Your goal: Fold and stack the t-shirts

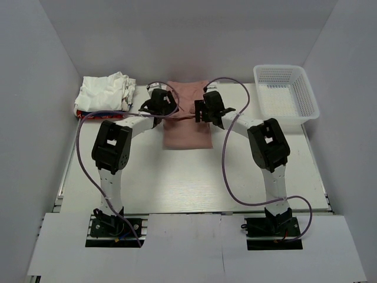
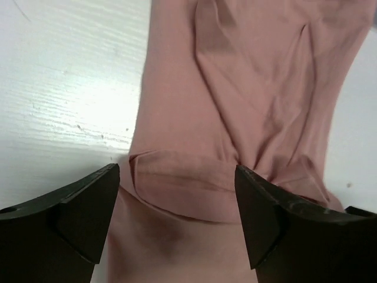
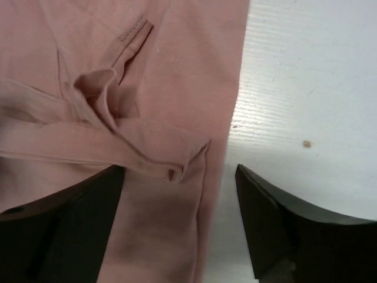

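A dusty-pink t-shirt (image 1: 186, 118) lies folded into a long strip at the back middle of the table. Its print is hidden. My left gripper (image 1: 167, 108) is open just above its left edge, and a folded sleeve hem (image 2: 177, 186) lies between the jaws. My right gripper (image 1: 199, 109) is open over its right edge, with the jaws astride the cloth edge (image 3: 200, 194) and bare table. A pile of white shirts (image 1: 106, 92) sits at the back left on a red one (image 1: 88, 112).
A white plastic lattice basket (image 1: 285, 92) stands at the back right. Purple cables loop from both arms over the table. The white table (image 1: 177, 177) ends at a near edge by the arm bases.
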Tool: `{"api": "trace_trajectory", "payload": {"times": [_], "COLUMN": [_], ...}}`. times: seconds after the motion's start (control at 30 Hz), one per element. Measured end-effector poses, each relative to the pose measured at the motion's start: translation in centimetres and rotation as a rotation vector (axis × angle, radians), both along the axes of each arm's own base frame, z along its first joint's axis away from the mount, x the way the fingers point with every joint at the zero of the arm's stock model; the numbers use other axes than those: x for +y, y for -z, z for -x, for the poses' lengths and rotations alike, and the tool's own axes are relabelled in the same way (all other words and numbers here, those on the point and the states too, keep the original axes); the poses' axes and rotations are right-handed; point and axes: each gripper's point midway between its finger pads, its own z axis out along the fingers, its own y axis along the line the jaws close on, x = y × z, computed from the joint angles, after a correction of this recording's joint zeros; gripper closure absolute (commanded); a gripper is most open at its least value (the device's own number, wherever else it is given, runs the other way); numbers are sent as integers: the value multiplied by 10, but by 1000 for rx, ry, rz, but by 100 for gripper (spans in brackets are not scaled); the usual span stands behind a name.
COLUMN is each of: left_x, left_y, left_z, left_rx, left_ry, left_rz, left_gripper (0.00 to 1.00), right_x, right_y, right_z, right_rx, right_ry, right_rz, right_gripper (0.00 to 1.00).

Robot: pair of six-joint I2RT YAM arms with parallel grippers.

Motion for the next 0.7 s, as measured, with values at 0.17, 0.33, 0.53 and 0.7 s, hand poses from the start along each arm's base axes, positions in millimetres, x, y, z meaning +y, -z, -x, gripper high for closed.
{"api": "trace_trajectory", "payload": {"times": [0.17, 0.33, 0.53, 0.7], "left_x": [6, 17, 37, 62], "left_y": [-18, -27, -28, -9], "left_z": [3, 50, 126, 191], "left_rx": [-28, 17, 81, 169], "left_ry": [5, 12, 1, -38], "left_rz": [4, 2, 35, 45], "left_gripper": [0, 0, 0, 0], "right_x": [-3, 1, 44, 83], "right_y": [-9, -31, -45, -35], "right_z": [1, 35, 65, 68], "right_rx": [-11, -1, 20, 42], "right_ry": [-4, -86, -290, -406], "right_rz": [-4, -72, -199, -239], "right_gripper": [10, 10, 10, 10]}}
